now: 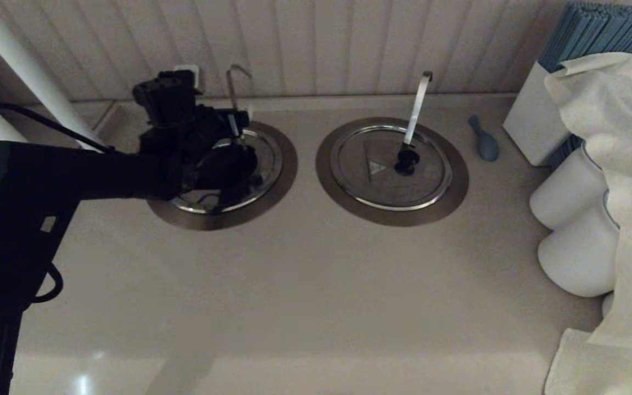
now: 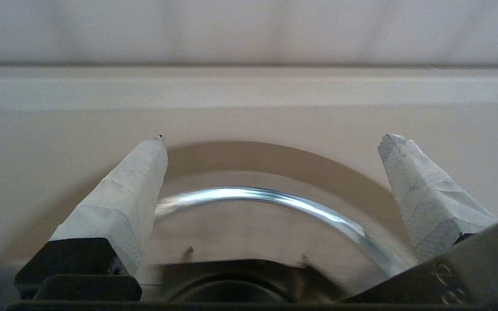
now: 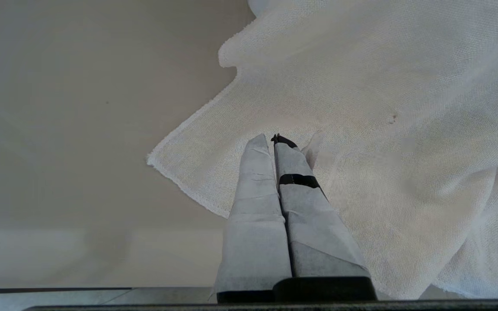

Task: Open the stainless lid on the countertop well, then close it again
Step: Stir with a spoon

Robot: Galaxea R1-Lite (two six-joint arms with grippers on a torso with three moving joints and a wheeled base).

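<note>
The countertop well's dull-brown ring (image 1: 289, 159) lies at the left, with the thin hooked rod (image 1: 233, 82) rising behind it. The stainless lid (image 1: 267, 156) lies flat inside its shiny rim (image 2: 275, 198), mostly hidden under my left arm. My left gripper (image 1: 236, 148) hovers low over the lid, open, its taped fingers (image 2: 132, 194) spread wide (image 2: 275, 138) with nothing between them. A dark rounded shape (image 2: 231, 280) low between them looks like the black knob. My right gripper (image 3: 273, 138) is shut and empty above a white cloth (image 3: 383, 129), out of the head view.
The twin lid (image 1: 390, 164) with a pale flat handle (image 1: 417, 109) sits to the right. Beyond it lie a blue-grey spoon (image 1: 484, 140), a white box of blue sheets (image 1: 535, 126), white jars (image 1: 568, 192) and the draped cloth (image 1: 623, 164). The panelled wall stands close behind.
</note>
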